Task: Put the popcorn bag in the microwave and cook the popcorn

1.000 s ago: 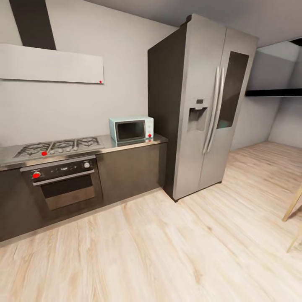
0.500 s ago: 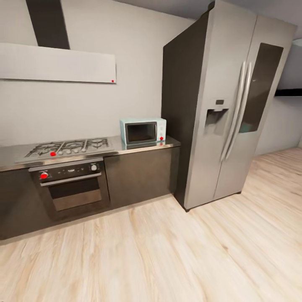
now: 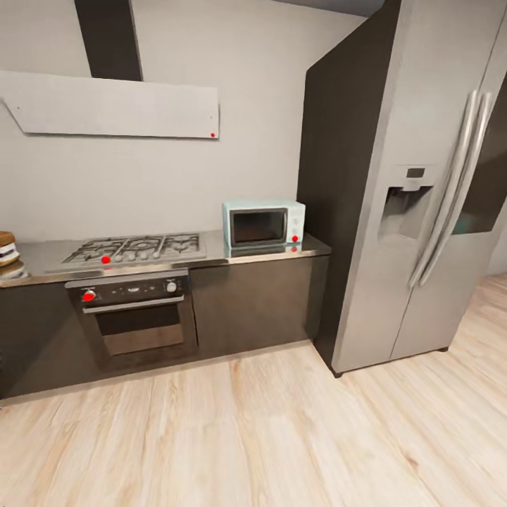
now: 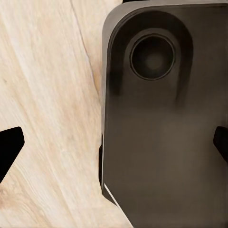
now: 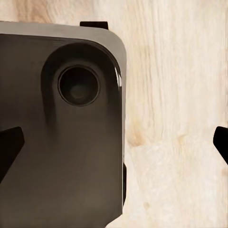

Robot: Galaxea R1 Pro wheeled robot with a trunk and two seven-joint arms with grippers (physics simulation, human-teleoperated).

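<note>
Approaching the kitchen line is the step in hand. The microwave point(image 3: 264, 224) is standing on the countertop point(image 3: 274, 253) beside the fridge point(image 3: 408, 183), door closed. The popcorn bag point(image 3: 7, 248) is peeking in at the countertop's far left end. Both pincers point(image 4: 114, 147) point(image 5: 114, 145) are hanging wide over the floor point(image 3: 267, 429), holding nothing. Next, the base probably needs to be turning toward the bag.

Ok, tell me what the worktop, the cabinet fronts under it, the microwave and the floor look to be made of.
The long grey countertop looks like brushed steel: a dull sheen mirrors the microwave's base. The dark brown cabinet fronts seem a glossy laminate, though that is uncertain. The boxy mint-blue microwave reads as painted metal or plastic with a dark glass door. The pale floor looks like wood planks, with visible grain and seams.
</note>
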